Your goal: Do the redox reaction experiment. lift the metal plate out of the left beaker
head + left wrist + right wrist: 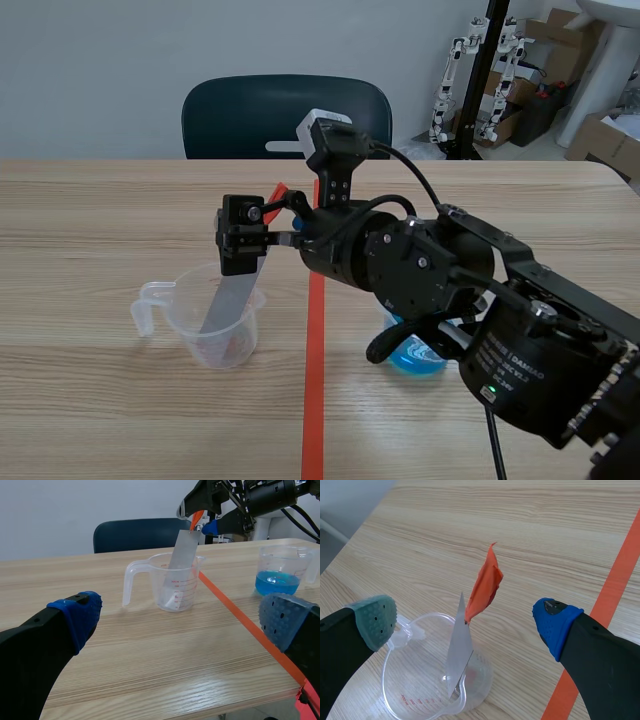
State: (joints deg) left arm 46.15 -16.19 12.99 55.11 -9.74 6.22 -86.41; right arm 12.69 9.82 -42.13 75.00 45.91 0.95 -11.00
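Metal plate (226,305) leans in left beaker (246,338), left of frame centre. Right tool (464,617) gapes wide either side of its orange tab (484,587) (gripping nothing). We'd close squarely on the top edge, then lift straight, steadily.

dull grey metal plate (460,650); clear glossy plastic beaker (245,335); smooth wood-grain table (100,210); crumpled orange tape tab (485,587)

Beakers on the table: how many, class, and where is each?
2. A clear beaker stands left of the orange tape line, with the metal plate leaning inside it. A beaker of blue liquid stands right of the line, partly hidden by the right arm.
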